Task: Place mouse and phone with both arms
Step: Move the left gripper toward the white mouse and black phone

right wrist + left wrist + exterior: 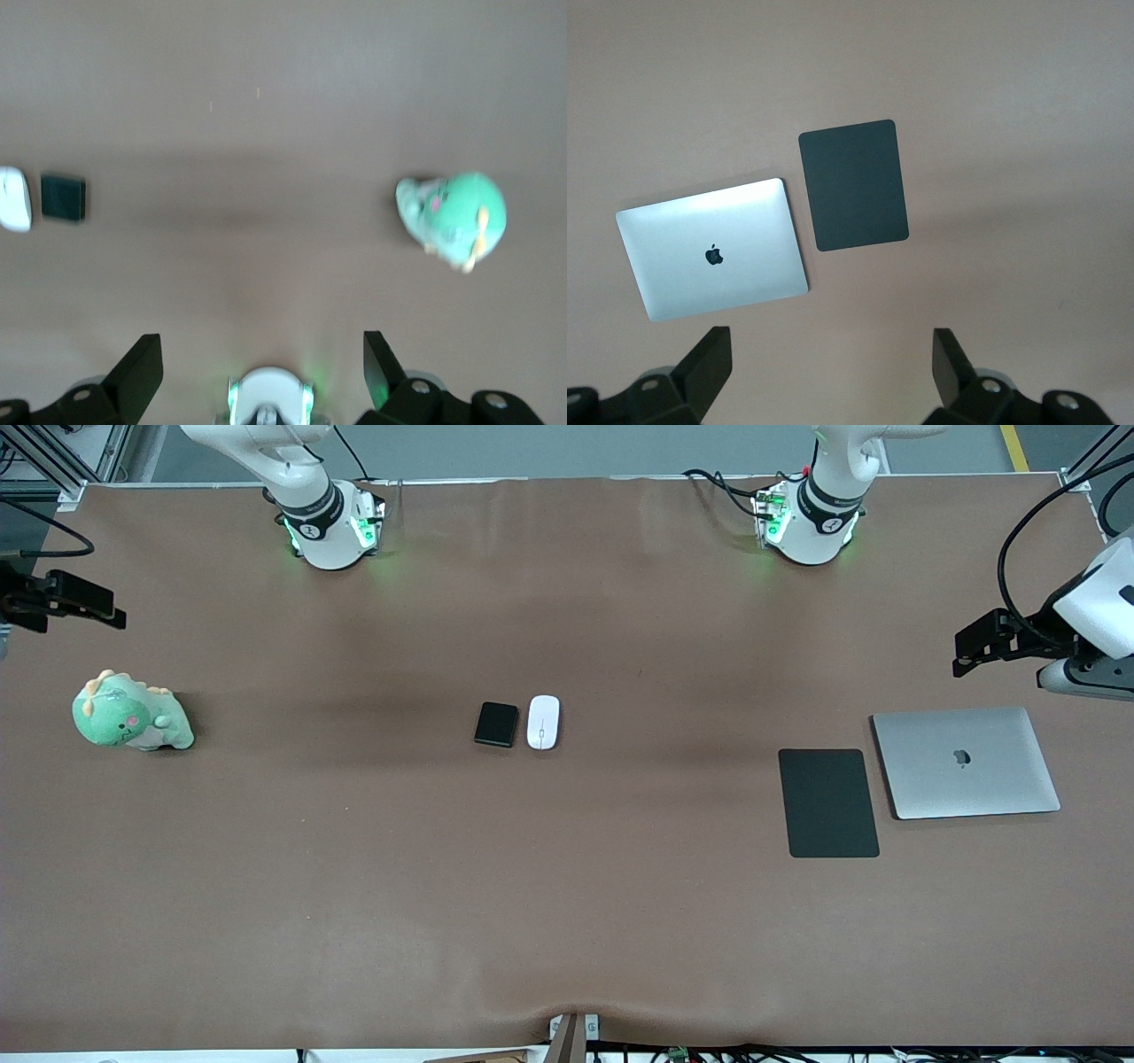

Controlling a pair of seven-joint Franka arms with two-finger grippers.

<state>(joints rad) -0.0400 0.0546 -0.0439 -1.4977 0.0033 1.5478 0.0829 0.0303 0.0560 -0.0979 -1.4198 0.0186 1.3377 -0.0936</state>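
Observation:
The white mouse (543,722) and the black phone (496,724) lie side by side in the middle of the brown table, the phone toward the right arm's end. Both also show in the right wrist view, the mouse (13,199) at the edge and the phone (64,197) beside it. My left gripper (966,654) hangs open and empty over the table at the left arm's end, close to the laptop; its own view shows it (831,363) wide open. My right gripper (111,613) hangs open and empty over the right arm's end, and its own view shows it (263,363) open.
A large flat black mat (828,803) and a closed silver laptop (966,762) lie toward the left arm's end; both show in the left wrist view, mat (853,185) and laptop (713,257). A green plush dinosaur (128,717) sits toward the right arm's end.

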